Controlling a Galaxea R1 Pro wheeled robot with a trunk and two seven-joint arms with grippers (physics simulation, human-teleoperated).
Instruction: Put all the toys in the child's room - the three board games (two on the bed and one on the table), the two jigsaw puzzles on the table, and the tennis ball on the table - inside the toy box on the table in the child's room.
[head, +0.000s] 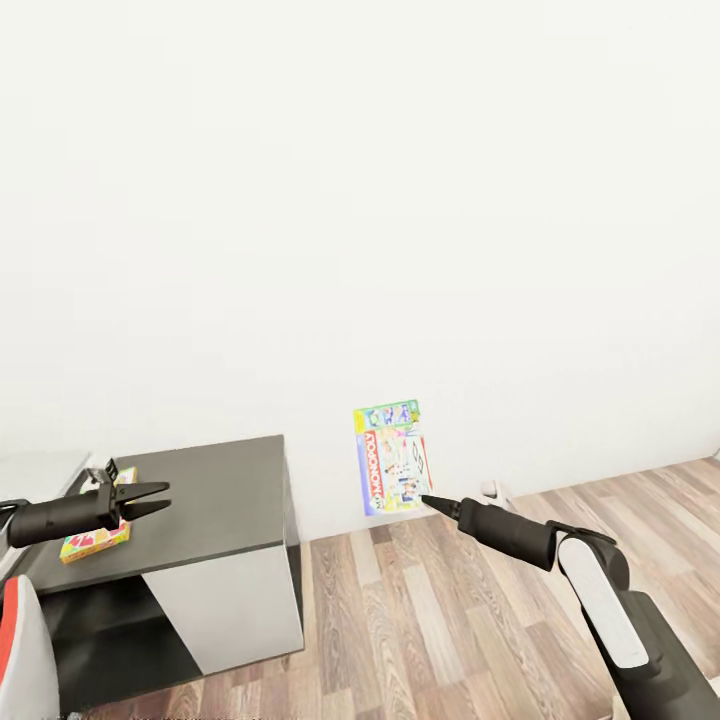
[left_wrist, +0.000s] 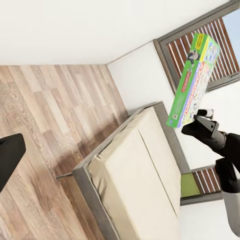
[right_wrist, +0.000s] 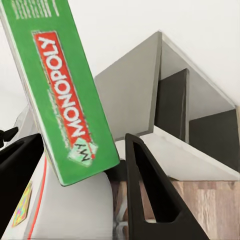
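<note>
My right gripper (head: 430, 502) is shut on the lower edge of a green-pink Monopoly board game (head: 392, 458), held upright in the air before the white wall. The box (right_wrist: 60, 95) stands between the two black fingers (right_wrist: 145, 190) in the right wrist view, and the left wrist view catches it (left_wrist: 192, 80) from across the room. A yellow-green Skip-Bo board game (head: 95, 540) lies on the dark grey side unit (head: 220, 500). My left gripper (head: 158, 497) hovers open just above that box. The toy box, jigsaw puzzles and tennis ball are out of view.
A strip of the pale table (head: 30, 470) joins the side unit at far left. The red-and-white chair (head: 20, 640) sits at the lower left corner. Wood-plank floor (head: 450, 620) stretches right of the unit. The bed (left_wrist: 135, 170) and a slatted window (left_wrist: 220, 50) lie behind.
</note>
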